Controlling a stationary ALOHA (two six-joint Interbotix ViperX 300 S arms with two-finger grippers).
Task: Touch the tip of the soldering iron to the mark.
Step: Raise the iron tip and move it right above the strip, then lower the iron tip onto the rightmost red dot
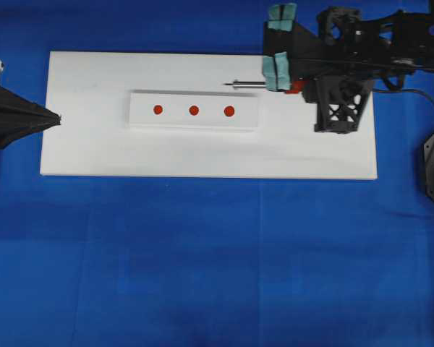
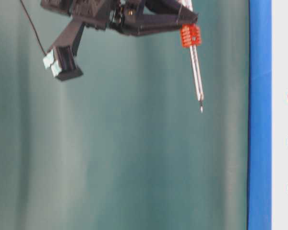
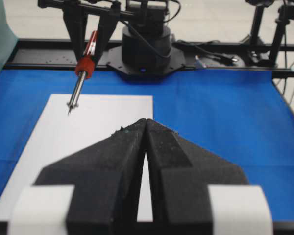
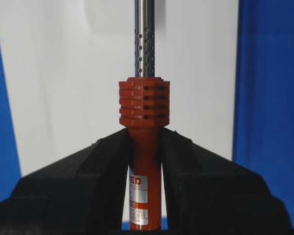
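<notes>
The soldering iron has a red-orange ribbed handle and a thin silver shaft. My right gripper is shut on the handle and holds the iron in the air over the white board. In the right wrist view the jaws clamp the handle just behind the ribbed collar. Three red marks sit on a raised white strip. The tip points left, just beyond the strip's far edge near the right mark. At table level the iron hangs clear of the surface. My left gripper is shut and empty at the board's left edge.
Blue cloth covers the table around the board. The right arm's black cord runs off to the right. The right arm's base stands beyond the board's far end in the left wrist view, where the iron also shows.
</notes>
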